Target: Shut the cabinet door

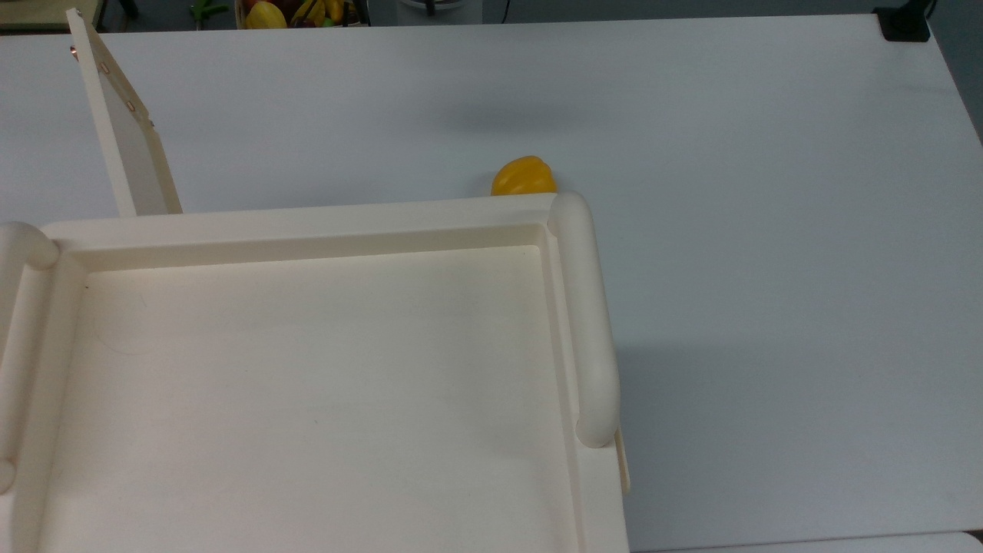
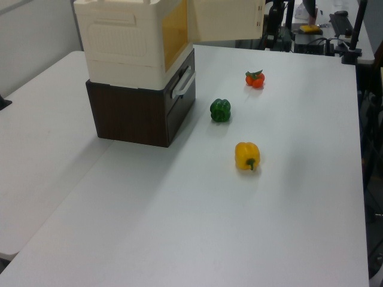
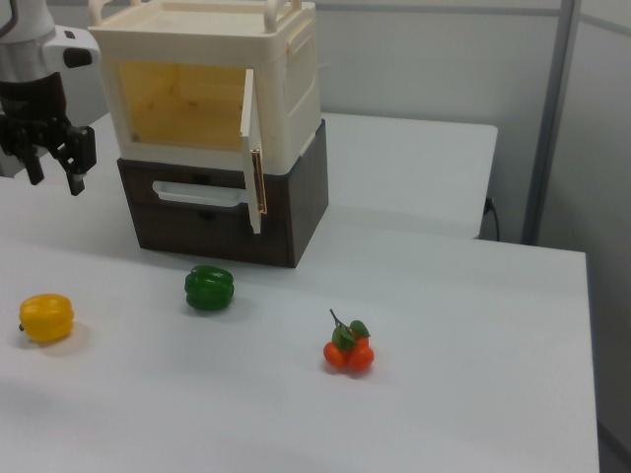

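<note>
The cream cabinet (image 3: 296, 79) stands on a dark brown drawer unit, and its yellow-lit inside shows. In the top view its tray-like top (image 1: 307, 223) takes up the lower left. The cabinet door (image 3: 251, 158) stands swung out, roughly at a right angle to the front. It shows edge-on with small fittings in the top view (image 1: 127, 130), and as a flat panel at the left view's top (image 2: 227, 21). My gripper (image 3: 55, 179) hangs at the right view's left edge, beside the cabinet's open front. It is open, holds nothing, and is well apart from the door.
A yellow pepper (image 3: 45, 317), a green pepper (image 3: 209, 287) and a bunch of tomatoes (image 3: 347, 352) lie on the white table (image 3: 473, 325) in front of the cabinet. The dark drawer unit (image 2: 137, 110) has a pale handle. Bare table stretches across the top view's right.
</note>
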Controlling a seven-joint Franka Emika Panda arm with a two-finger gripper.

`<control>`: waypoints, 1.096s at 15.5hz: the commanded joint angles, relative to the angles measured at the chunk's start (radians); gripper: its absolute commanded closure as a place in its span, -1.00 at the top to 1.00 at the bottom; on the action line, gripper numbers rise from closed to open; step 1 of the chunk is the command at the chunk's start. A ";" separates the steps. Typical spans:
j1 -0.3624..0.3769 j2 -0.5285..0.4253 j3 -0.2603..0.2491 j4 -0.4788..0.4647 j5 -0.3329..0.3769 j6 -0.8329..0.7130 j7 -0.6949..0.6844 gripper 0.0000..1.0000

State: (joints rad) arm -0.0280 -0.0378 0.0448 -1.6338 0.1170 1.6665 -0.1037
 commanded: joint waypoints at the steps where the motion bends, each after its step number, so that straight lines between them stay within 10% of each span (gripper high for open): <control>1: -0.023 -0.022 -0.005 -0.011 0.000 -0.001 -0.004 -0.99; 12: -0.067 -0.011 -0.250 -0.011 -0.011 -0.021 -0.273 -1.00; 17: -0.084 0.030 -0.353 -0.029 0.006 0.244 -0.304 -1.00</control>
State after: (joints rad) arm -0.1071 -0.0328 -0.2667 -1.6405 0.1167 1.7560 -0.3884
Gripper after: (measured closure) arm 0.991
